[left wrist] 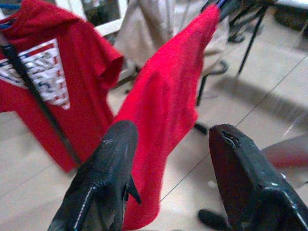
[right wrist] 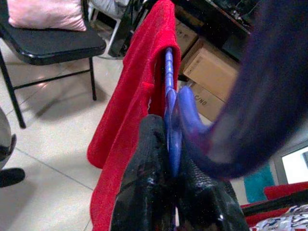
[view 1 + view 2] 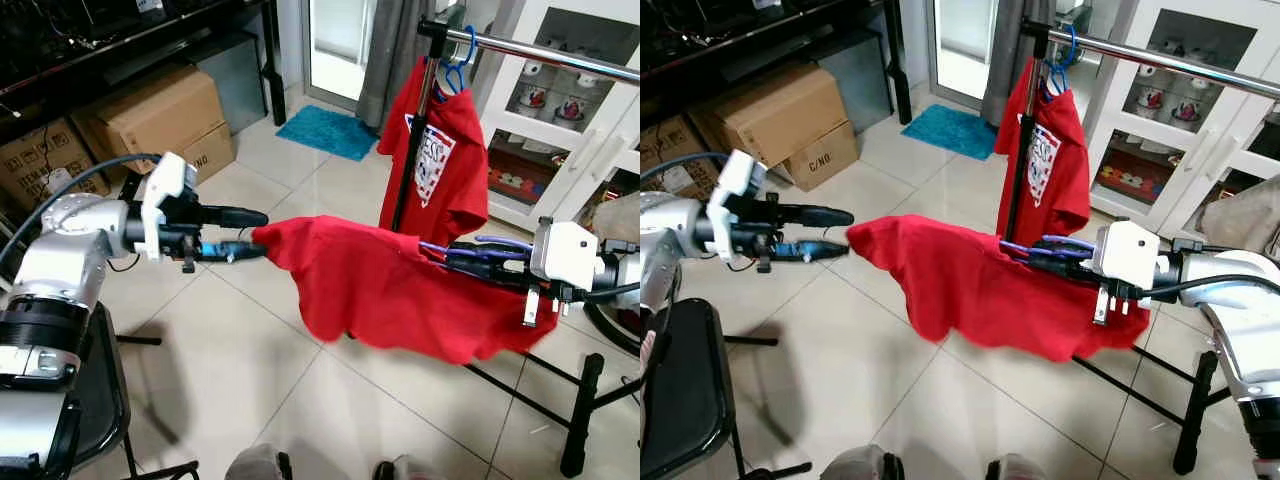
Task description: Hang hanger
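Hanger (image 2: 169,103) sits pinched in my right gripper (image 3: 470,255), the red shirt (image 3: 380,290) sagging from it toward my left gripper (image 3: 245,235), whose fingers are spread wide at the cloth's far end. The rail (image 3: 560,55) is above and beyond my right gripper — I worry the hook misses, or the shirt slips off mid-lift.
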Available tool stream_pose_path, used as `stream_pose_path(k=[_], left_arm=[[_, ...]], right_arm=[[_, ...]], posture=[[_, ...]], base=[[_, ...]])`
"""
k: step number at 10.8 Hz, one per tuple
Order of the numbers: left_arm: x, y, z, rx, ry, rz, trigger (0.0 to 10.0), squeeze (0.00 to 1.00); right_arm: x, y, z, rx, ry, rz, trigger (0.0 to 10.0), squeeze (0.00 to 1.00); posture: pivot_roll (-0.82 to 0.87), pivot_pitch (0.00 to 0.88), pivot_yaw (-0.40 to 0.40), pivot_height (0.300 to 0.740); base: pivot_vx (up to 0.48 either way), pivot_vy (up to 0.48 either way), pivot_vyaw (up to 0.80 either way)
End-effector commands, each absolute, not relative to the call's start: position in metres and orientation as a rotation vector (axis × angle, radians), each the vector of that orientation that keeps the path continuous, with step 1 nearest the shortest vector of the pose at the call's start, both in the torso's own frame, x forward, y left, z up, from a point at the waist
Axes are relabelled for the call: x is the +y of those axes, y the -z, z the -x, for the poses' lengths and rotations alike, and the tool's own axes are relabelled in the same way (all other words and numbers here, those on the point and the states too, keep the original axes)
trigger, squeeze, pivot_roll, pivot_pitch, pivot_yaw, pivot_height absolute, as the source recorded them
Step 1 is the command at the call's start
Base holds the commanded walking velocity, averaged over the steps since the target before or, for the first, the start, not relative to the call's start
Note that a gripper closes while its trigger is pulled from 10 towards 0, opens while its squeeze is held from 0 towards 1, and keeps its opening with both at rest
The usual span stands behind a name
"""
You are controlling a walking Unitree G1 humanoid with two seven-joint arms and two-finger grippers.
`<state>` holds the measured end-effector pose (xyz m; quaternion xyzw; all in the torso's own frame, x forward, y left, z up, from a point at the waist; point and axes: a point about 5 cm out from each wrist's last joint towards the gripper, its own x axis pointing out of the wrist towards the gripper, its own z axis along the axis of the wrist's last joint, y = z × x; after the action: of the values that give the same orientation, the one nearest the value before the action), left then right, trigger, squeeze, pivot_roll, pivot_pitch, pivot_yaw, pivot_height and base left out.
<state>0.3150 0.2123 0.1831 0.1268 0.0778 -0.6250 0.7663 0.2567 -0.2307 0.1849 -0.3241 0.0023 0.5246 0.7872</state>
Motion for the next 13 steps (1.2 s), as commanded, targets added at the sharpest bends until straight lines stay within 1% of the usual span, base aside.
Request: stream_pose_path(k=[1,2,4,5,6,7,12,13], left_arm=[[0.214,-0.182,-0.317,0.179,1.339,-0.326,10.0,0.00],[0.214,-0.185,-0.321,0.143,1.304,-0.365,10.0,0.00],[0.213,-0.180,-0.322,0.191,1.344,-0.351,10.0,0.00],[0.210,-0.175,-0.321,0.209,1.375,-0.339,3.0,0.00],[0.209,-0.172,-0.322,0.221,1.383,-0.336,0.5,0.00],[0.207,-0.168,-0.323,0.236,1.394,-0.327,0.0,0.00],[0.201,-0.165,-0.328,0.250,1.420,-0.297,0.0,0.00],[0.196,-0.164,-0.329,0.251,1.441,-0.292,0.0,0.00]], right_arm=[[-0.228,-0.189,-0.253,0.003,-1.156,0.718,0.0,0.00],[-0.229,-0.190,-0.251,0.008,-1.163,0.722,0.0,0.00],[-0.226,-0.191,-0.248,0.007,-1.181,0.725,0.0,0.00],[-0.224,-0.191,-0.247,0.004,-1.188,0.725,0.0,0.00],[-0.223,-0.191,-0.246,0.003,-1.192,0.725,0.0,0.00],[-0.219,-0.193,-0.246,-0.008,-1.203,0.725,0.0,0.00],[-0.210,-0.193,-0.243,-0.026,-1.234,0.718,0.0,0.00],[-0.207,-0.193,-0.243,-0.030,-1.241,0.714,0.0,0.00]], posture=[[-0.06,0.000,0.063,0.740],[-0.06,0.000,0.063,0.740],[-0.06,0.000,0.063,0.740],[-0.06,0.000,0.063,0.740],[-0.06,0.000,0.063,0.740],[-0.06,0.000,0.063,0.740],[-0.07,0.000,0.065,0.740],[-0.07,0.000,0.065,0.740]], base=[[0.000,0.000,0.00],[0.000,0.000,0.00],[0.000,0.000,0.00],[0.000,0.000,0.00],[0.000,0.000,0.00],[0.000,0.000,0.00],[0.000,0.000,0.00],[0.000,0.000,0.00]])
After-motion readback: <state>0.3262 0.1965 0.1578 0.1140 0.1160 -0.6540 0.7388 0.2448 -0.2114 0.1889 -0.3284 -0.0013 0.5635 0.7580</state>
